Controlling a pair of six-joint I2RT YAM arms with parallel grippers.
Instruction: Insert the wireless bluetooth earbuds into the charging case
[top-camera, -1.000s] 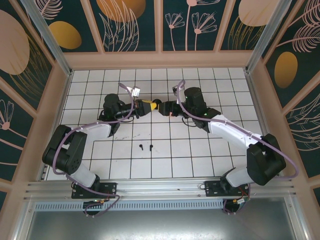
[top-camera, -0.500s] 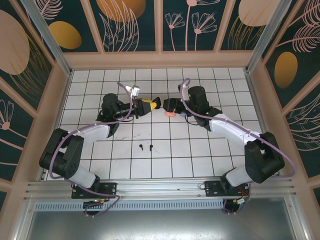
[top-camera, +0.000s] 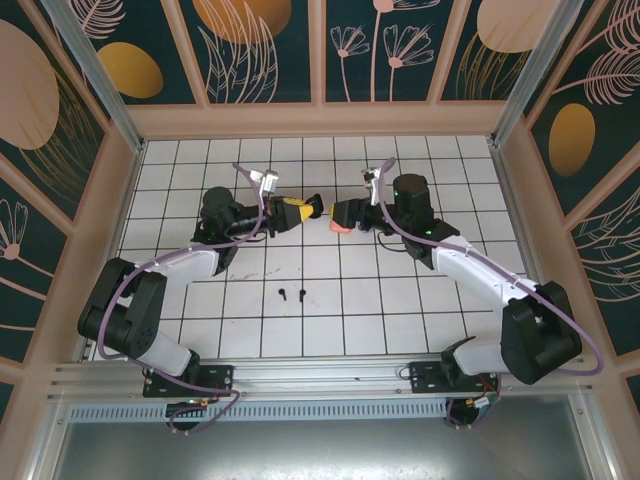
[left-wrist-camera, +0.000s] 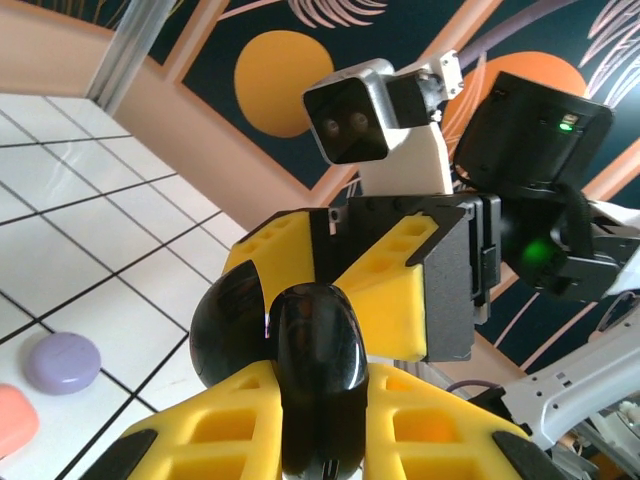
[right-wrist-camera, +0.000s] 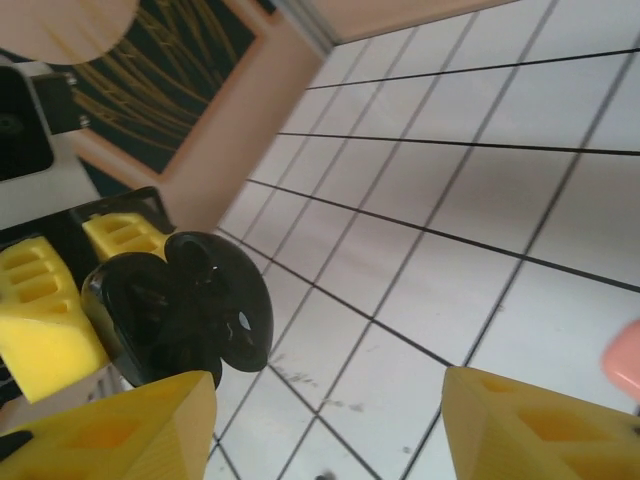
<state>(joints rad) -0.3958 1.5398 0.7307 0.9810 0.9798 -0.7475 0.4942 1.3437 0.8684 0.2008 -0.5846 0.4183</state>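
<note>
You saw a glossy black charging case (left-wrist-camera: 312, 370) in the left gripper (top-camera: 298, 210), whose fingers (left-wrist-camera: 215, 435) were yellow, like the right gripper (right-wrist-camera: 325, 400). Near the right gripper sat a coral-pink case (top-camera: 340, 227) and, beside it, a lavender case (left-wrist-camera: 62, 362). Nearer the arm bases than both tools lay black earbuds (top-camera: 284, 295). The table (top-camera: 400, 300) was white tile gridded in black, and the walls (top-camera: 270, 70) were dark teal with orange discs and pale pink leaves.
</note>
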